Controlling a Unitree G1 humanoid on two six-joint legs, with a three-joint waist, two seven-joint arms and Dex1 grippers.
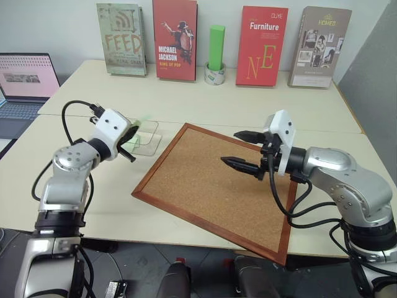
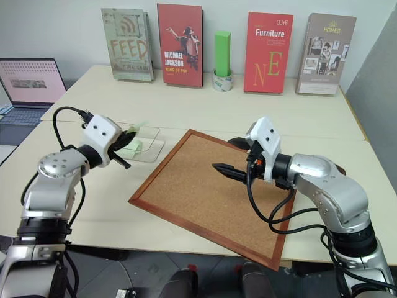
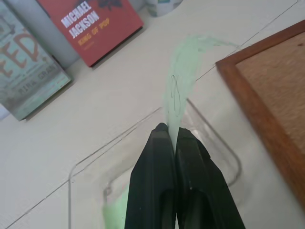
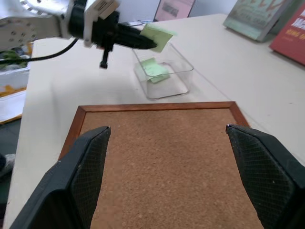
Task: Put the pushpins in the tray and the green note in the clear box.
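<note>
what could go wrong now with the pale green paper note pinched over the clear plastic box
The left gripper pinches the pale green paper note by one edge above the clear plastic box. Released from there, the light slip could drift past the rim. Another green slip already lies inside, so they may overlap.

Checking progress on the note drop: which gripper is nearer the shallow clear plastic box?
Left. The left gripper holds the pale green note above the clear plastic box; the right gripper hangs over the corkboard.

The cork board [image 1: 220, 191] has a rough, grainy matt face inside a smooth varnished wooden frame. The clear box [image 4: 164, 76] is glossy transparent plastic. The green note [image 3: 180, 90] is thin matt paper. The table [image 1: 186, 96] is smooth, matt cream laminate. The right pincer's fingers [image 4: 81, 176] are black with finely cross-hatched pads.
</note>
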